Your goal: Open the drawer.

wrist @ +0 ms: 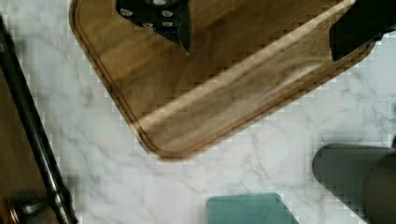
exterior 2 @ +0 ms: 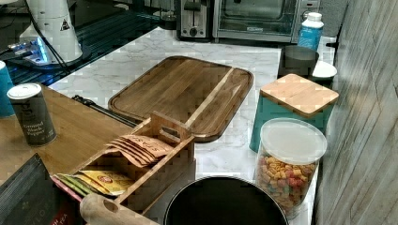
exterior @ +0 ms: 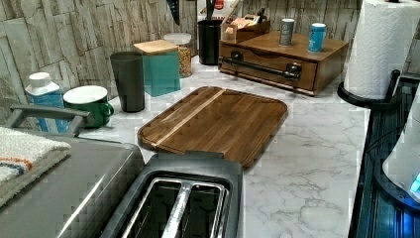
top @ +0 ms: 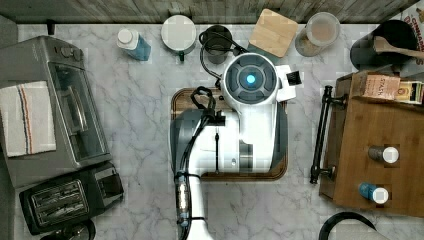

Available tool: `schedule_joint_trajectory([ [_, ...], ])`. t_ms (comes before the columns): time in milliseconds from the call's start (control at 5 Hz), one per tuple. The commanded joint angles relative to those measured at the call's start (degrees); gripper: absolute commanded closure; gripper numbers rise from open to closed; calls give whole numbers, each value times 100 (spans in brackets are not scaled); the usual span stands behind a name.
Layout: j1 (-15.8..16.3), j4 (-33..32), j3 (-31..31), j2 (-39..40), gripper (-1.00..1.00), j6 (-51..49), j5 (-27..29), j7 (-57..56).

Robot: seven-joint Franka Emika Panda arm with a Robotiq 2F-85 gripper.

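Note:
The drawer (exterior: 270,58) is a shallow brown wooden one in a low cabinet at the top view's right, and it looks shut. Its long black bar handle (top: 320,134) runs across the front on two brackets; the handle (wrist: 35,140) also appears in the wrist view and the handle (exterior 2: 101,108) in the right view. My arm (top: 250,80) hangs over the dark rounded wooden board (top: 182,100) in the middle of the counter. In the wrist view my gripper (wrist: 261,52) is open above the board (wrist: 224,98), nothing between its fingers, well apart from the handle.
Two spice cans (top: 384,154) and a wooden tea box (top: 382,86) sit on the cabinet. Along the back wall stand a teal canister (exterior: 161,72), a dark cup (exterior: 128,79), a green mug (exterior: 89,101) and a cereal jar (exterior 2: 290,161). A toaster oven (top: 55,107) and toaster (top: 70,197) occupy the top view's left.

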Motion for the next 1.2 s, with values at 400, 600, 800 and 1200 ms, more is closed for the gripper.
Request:
schedule_joint_trajectory([
  [400, -1141, -357, -643, 315, -100, 551, -511, -2025],
  [600, -1368, -508, -604, 411, -100, 1025, -825, -2301],
  [800, -1457, -597, -640, 581, -100, 1291, -701, -2554],
  [1200, -1833, -532, -524, 1054, -100, 1578, -512, -3180],
])
